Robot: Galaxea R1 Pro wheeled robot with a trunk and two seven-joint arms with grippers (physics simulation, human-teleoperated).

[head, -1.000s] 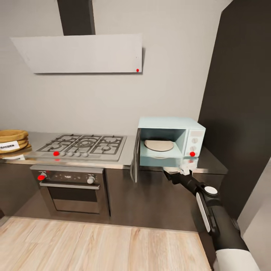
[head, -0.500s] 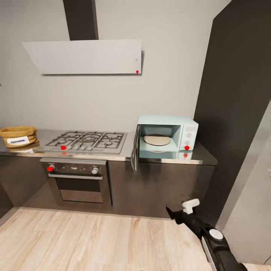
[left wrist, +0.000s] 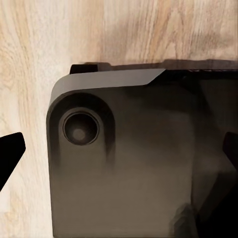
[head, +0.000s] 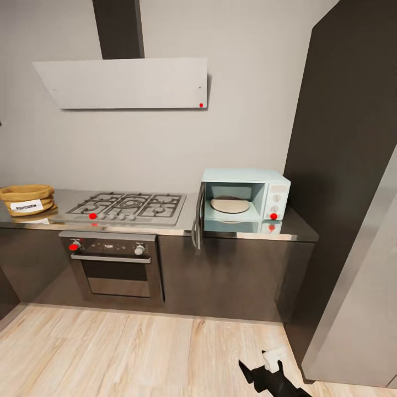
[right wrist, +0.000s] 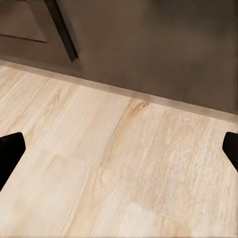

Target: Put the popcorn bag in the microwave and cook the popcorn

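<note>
Low at the bottom edge of the head view, the right gripper (head: 263, 368) hangs over the light wood plank floor (head: 138, 353), its dark fingers spread apart with nothing between them; in the right wrist view its two black fingertips (right wrist: 10, 153) sit far out at either side of the picture, with bare planks and the foot of the dark cabinets (right wrist: 148, 44) between them. The left gripper (left wrist: 119, 163) shows in the left wrist view as two dark tips at opposite sides, likewise parted and empty, held over a dark grey part of the robot's base (left wrist: 129, 163) with a round recess in it, the floor beyond. Up from the right gripper, the cabinets carry the grey glossy countertop (head: 300, 231). On it, near the tall dark panel (head: 347, 138), stands the pale blue microwave (head: 245, 199), its dark door (head: 197, 225) swung open toward the hob and a round beige turntable plate (head: 229, 205) lying inside the otherwise empty cavity; a red light glows low on its control panel. Beside the open door sits the gas hob (head: 128, 207) with the steel oven (head: 114, 263) below it and the pale extractor hood (head: 124, 82) on the grey wall above. At the far left end of the countertop, well apart from the microwave, rests the tan popcorn bag (head: 26, 199), white label facing forward.
</note>
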